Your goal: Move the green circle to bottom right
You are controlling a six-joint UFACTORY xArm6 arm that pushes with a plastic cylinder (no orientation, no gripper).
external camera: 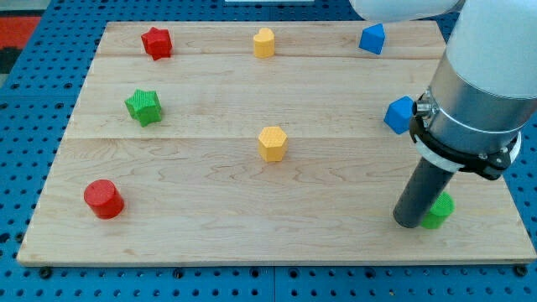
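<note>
The green circle (pixel 440 210) lies near the board's bottom right corner, partly hidden behind my rod. My tip (pixel 409 223) rests on the board right against the circle's left side. The rod rises from there to the large grey and white arm body at the view's right.
On the wooden board (pixel 210 235) lie a red star (pixel 156 42), a yellow block (pixel 264 41), a blue block (pixel 372 39), a blue cube (pixel 399 114) partly behind the arm, a green star (pixel 143 106), a yellow hexagon (pixel 273 143) and a red cylinder (pixel 104 199).
</note>
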